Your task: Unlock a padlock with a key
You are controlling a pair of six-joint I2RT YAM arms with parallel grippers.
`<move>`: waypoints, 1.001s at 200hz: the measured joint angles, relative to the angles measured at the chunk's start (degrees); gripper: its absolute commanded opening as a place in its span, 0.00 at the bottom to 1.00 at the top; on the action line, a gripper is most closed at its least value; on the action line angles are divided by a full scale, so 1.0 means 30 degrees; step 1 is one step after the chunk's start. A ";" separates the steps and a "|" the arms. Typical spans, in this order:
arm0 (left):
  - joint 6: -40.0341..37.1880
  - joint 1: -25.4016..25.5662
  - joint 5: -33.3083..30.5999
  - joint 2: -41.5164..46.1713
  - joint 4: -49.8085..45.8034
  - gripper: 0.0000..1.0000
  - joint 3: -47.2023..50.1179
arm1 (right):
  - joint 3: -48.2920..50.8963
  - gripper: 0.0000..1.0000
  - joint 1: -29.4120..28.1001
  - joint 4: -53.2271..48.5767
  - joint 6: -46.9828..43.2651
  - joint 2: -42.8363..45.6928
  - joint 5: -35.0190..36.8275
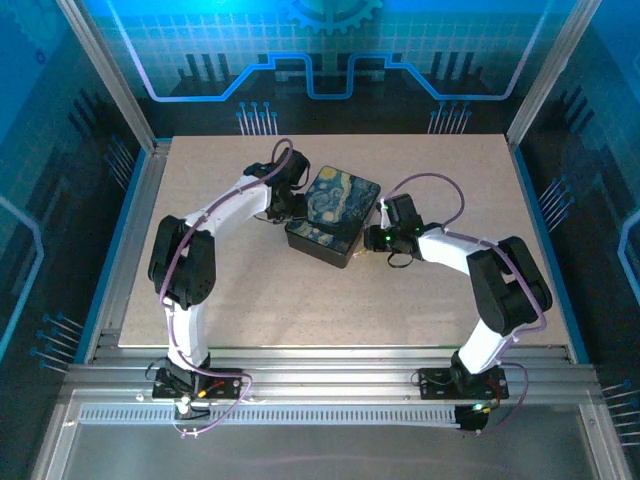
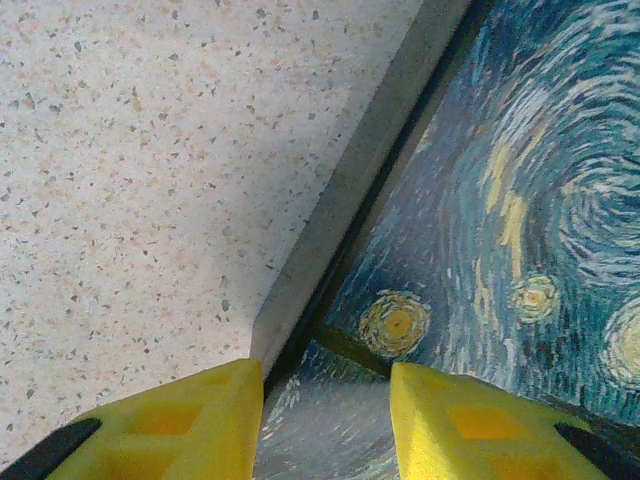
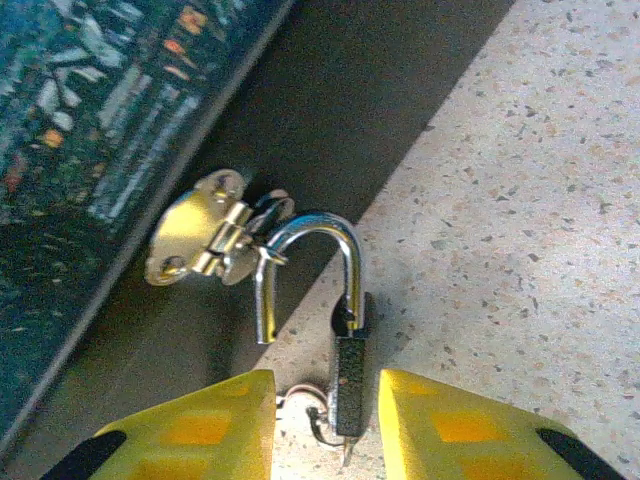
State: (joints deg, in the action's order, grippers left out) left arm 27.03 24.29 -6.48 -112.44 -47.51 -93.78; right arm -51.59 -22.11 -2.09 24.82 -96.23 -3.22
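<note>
Key (image 3: 345,452): a thin pale sliver under the padlock (image 3: 348,372) body, just off the box (image 3: 90,130) wall that faces the right arm, below the brass hasp (image 3: 195,240). It is small and half hidden, so treat it as probably the key, seated in the keyway, with a wire ring (image 3: 300,402) beside it.
- Handling: expect it to be light, stiff, slick and easy to flick out. Take it flat across the bow, not by the ring.

Padlock: dark body just beside the box. The shackle (image 3: 310,228) is hooked through the hasp staple, with one leg standing free of the body, so it reads as sprung.
- Handling: compact metal, likely to swing. Pinch the flat sides of the body.

Right gripper (image 3: 327,392): jaws narrowly parted on either side of the padlock body, gaps showing, nothing held.

Left gripper (image 2: 325,405): at the box's opposite side, jaws partly apart astride the lid edge. You cannot tell whether they pinch it.

Speckled table (image 3: 520,200) under the box.
</note>
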 measured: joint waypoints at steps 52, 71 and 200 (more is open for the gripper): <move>0.0007 0.0000 -0.0102 -0.0168 -0.0670 0.38 -0.0481 | 0.0044 0.28 0.0000 0.0029 -0.0291 -0.0364 0.0029; 0.0000 0.0000 -0.0124 -0.0168 -0.0714 0.38 -0.0590 | 0.0044 0.22 0.0000 0.0029 -0.0291 -0.0903 0.0211; 0.0561 0.0044 -0.0036 -0.0277 -0.0707 0.36 -0.0277 | 0.0583 0.00 0.0117 0.0947 0.0801 -0.0816 0.0772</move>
State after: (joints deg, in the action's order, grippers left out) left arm 28.71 24.43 -6.59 -113.27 -49.63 -94.61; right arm -49.84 -21.76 0.75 27.22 -98.67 -0.91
